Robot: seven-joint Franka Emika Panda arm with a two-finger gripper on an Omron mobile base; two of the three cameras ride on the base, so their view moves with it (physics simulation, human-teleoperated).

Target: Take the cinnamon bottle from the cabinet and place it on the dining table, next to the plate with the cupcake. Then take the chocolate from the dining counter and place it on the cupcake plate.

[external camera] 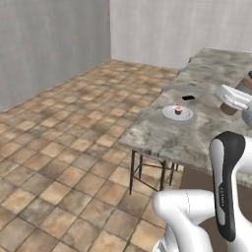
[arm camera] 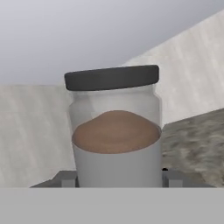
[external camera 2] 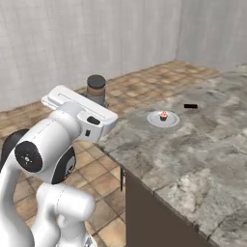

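Gripping clear glass cinnamon bottle (arm camera: 114, 131), black-capped

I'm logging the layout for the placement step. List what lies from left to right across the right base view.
Robot arm → cinnamon bottle, held in the pincer → plate with the cupcake → chocolate. The last three rest on the dining counter.

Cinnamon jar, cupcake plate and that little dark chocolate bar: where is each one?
cinnamon jar (arm camera: 114, 131): hand view, on its brown powder.
cupcake plate (external camera 2: 155, 119): right base view, bare left rim.
chocolate bar (external camera 2: 190, 105): right base view, its middle.
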